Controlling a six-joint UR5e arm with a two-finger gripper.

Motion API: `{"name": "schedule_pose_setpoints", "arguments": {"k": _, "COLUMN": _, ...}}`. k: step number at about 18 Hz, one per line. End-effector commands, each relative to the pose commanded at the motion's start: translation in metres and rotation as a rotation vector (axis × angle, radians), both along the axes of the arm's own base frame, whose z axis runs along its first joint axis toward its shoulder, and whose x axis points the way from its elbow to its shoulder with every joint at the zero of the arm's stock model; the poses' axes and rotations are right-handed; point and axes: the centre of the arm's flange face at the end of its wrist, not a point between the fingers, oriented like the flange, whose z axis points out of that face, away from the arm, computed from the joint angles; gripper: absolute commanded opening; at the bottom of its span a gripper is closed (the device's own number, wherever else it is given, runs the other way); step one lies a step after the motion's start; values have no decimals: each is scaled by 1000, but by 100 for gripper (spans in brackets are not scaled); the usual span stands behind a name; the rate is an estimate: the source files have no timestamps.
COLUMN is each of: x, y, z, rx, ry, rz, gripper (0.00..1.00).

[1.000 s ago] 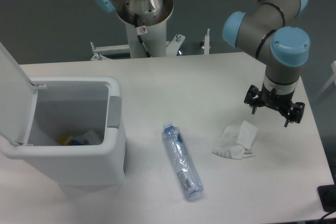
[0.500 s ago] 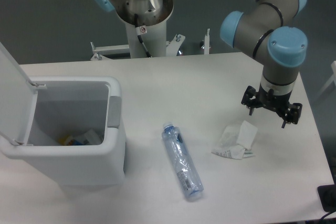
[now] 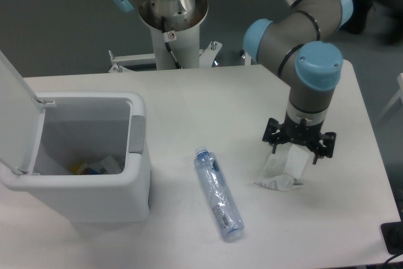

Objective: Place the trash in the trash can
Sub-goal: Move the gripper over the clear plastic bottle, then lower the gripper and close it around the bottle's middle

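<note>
A crushed clear plastic bottle [image 3: 218,196] with a bluish label lies on the white table [image 3: 208,105], its cap pointing toward the table's back edge. A crumpled white wrapper [image 3: 281,172] lies to its right. My gripper [image 3: 299,149] hangs open directly over the wrapper's upper part, fingers spread to either side, nothing held. The trash can [image 3: 88,190], a white bin with its lid [image 3: 14,114] flipped up on the left, stands open at the left; some litter shows at its bottom.
The arm's base column [image 3: 170,23] stands at the table's back edge with a metal bracket [image 3: 135,60] beside it. A dark object [image 3: 393,237] sits at the front right corner of the table.
The gripper has moved left and slightly toward the table's front, from beside the wrapper's right to directly above it. Bottle, wrapper and bin have not moved.
</note>
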Motion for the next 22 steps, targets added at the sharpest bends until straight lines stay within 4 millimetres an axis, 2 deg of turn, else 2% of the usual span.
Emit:
{"name": "schedule_pose_setpoints", "arguments": {"k": 3, "x": 13, "y": 11, "z": -6, "rx": -4, "ry": -16, "rz": -2, "gripper": 100}}
{"name": "schedule_pose_setpoints", "arguments": {"k": 6, "x": 26, "y": 25, "z": -18, "rx": 8, "ry": -50, "rz": 75, "gripper": 100}}
{"name": "schedule_pose_setpoints", "arguments": {"k": 8, "x": 31, "y": 35, "z": -30, "rx": 8, "ry": -48, "rz": 56, "gripper": 100}}
{"name": "schedule_pose_setpoints", "arguments": {"k": 13, "x": 47, "y": 41, "z": -48, "rx": -15, "ry": -70, "rz": 31, "gripper": 100}}
{"name": "schedule_pose_setpoints", "arguments": {"k": 16, "x": 50, "y": 42, "z": -52, "rx": -18, "ry": -81, "rz": 33, "gripper": 100}}
{"name": "schedule_pose_setpoints", "arguments": {"k": 17, "x": 51, "y": 45, "z": -48, "rx": -6, "ry": -83, "rz": 35, "gripper": 100}}
{"name": "schedule_pose_setpoints", "arguments": {"k": 20, "x": 61, "y": 58, "z": -50, "rx": 24, "ry": -122, "rz": 105, "gripper": 100}}
{"name": "schedule_pose_setpoints", "arguments": {"k": 22, "x": 54, "y": 72, "z": -52, "rx": 31, "ry": -122, "rz": 163, "gripper": 100}}
